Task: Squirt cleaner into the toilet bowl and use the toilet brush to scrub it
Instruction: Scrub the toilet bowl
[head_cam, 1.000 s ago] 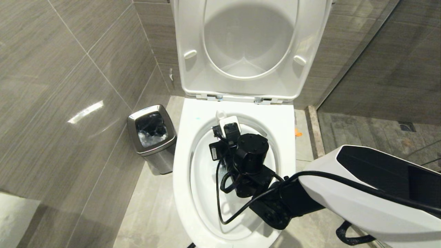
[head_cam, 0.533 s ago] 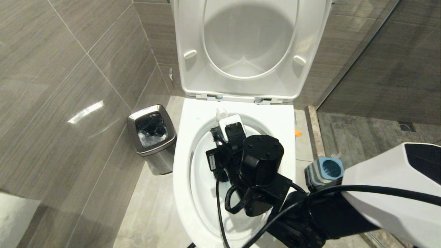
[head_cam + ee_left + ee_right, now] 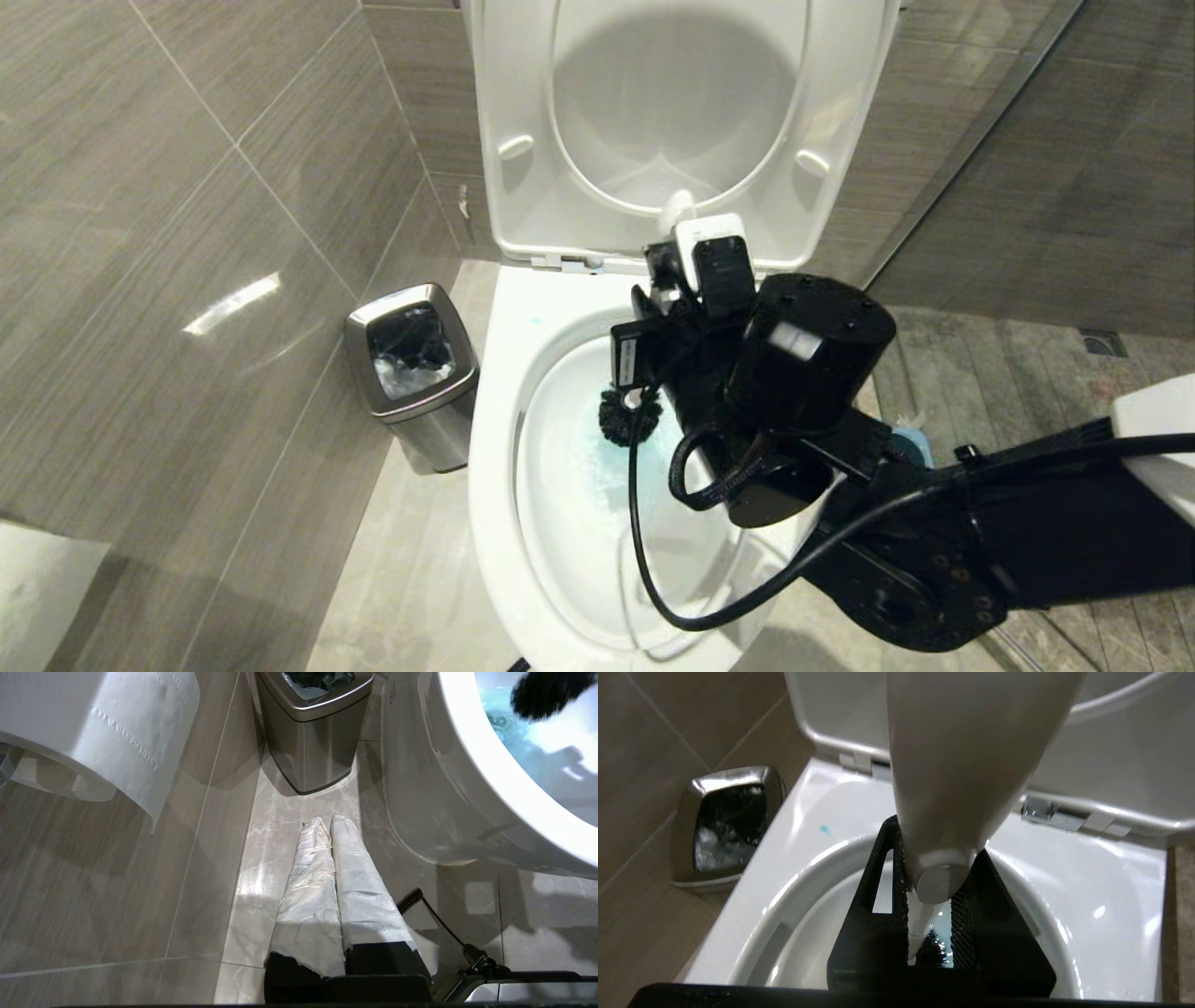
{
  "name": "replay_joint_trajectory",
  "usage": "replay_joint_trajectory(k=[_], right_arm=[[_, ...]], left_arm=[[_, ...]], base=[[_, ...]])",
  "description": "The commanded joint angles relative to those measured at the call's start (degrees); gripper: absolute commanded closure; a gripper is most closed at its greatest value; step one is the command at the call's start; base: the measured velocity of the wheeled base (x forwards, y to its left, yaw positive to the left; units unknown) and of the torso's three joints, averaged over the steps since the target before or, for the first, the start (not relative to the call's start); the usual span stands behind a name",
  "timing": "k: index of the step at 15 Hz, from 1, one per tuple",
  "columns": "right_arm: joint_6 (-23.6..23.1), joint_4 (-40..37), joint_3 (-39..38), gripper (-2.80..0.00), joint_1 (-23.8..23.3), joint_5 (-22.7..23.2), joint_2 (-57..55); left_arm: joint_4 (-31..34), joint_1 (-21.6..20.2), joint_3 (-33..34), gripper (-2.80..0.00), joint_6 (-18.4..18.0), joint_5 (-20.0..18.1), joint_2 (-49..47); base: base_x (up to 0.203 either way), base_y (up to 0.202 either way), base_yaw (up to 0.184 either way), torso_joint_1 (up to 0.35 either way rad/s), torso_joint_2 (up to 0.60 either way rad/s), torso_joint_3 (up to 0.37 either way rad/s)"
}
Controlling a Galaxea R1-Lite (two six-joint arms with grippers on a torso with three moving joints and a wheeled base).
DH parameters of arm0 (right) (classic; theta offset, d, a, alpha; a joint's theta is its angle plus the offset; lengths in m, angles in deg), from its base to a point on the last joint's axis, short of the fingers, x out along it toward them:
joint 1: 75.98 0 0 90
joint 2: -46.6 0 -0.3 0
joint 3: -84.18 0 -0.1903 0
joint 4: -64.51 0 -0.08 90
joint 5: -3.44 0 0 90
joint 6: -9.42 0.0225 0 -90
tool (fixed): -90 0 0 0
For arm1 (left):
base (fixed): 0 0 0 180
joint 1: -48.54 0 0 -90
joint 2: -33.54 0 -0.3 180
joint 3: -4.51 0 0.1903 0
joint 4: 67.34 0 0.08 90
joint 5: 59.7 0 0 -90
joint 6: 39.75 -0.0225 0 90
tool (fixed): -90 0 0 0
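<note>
Glossy white ceramic toilet bowl [image 3: 495, 448]; brushed-steel bin [image 3: 413, 373].

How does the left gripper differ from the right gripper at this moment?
The left gripper is shut on nothing, low over the floor beside the steel bin; the right gripper is shut on the toilet brush, above the toilet bowl.

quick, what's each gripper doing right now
left gripper: shut, empty, parked low near the floor.
right gripper: shut on the toilet brush handle, over the toilet bowl.
</note>
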Motion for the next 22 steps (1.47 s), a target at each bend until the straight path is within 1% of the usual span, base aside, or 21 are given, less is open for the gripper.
replay_joint_trajectory(k=[1,4,5,8,9,10,13,14,16,18,22], right_arm=[[-0.1,0.3,1.2,0.0,-0.5,0.1,4.3],[-0.5,-1.5,4.2,0.0,-0.5,0.3,6.3],[-0.5,-1.8,3.8,0.0,-0.5,0.3,6.2],[0.8,-1.0,1.3,0.0,0.1,0.2,2.4],[1.2,-0.6,1.8,0.0,0.1,0.2,0.9],[1.1,-0.9,3.9,0.0,0.1,0.2,0.9],[0.6,-2.6,5.7,0.0,0.1,0.0,2.5],[0.3,-4.6,5.7,0.0,0.1,-0.1,4.0],[0.7,-5.5,3.0,0.0,0.1,-0.1,4.6],[0.7,-6.4,2.5,0.0,0.1,-0.1,4.9],[2.4,-10.4,4.5,0.0,0.1,0.0,6.9]], left_arm=[[0.0,0.0,0.0,0.0,0.0,0.0,0.0],[0.0,0.0,0.0,0.0,0.0,0.0,0.0],[0.0,0.0,0.0,0.0,0.0,0.0,0.0],[0.0,0.0,0.0,0.0,0.0,0.0,0.0],[0.0,0.0,0.0,0.0,0.0,0.0,0.0],[0.0,0.0,0.0,0.0,0.0,0.0,0.0],[0.0,0.0,0.0,0.0,0.0,0.0,0.0],[0.0,0.0,0.0,0.0,0.0,0.0,0.0],[0.0,0.0,0.0,0.0,0.0,0.0,0.0],[0.0,0.0,0.0,0.0,0.0,0.0,0.0],[0.0,0.0,0.0,0.0,0.0,0.0,0.0]], base=[[0.0,0.0,0.0,0.0,0.0,0.0],[0.0,0.0,0.0,0.0,0.0,0.0],[0.0,0.0,0.0,0.0,0.0,0.0],[0.0,0.0,0.0,0.0,0.0,0.0],[0.0,0.0,0.0,0.0,0.0,0.0],[0.0,0.0,0.0,0.0,0.0,0.0],[0.0,0.0,0.0,0.0,0.0,0.0],[0.0,0.0,0.0,0.0,0.0,0.0],[0.0,0.0,0.0,0.0,0.0,0.0],[0.0,0.0,0.0,0.0,0.0,0.0],[0.0,0.0,0.0,0.0,0.0,0.0]])
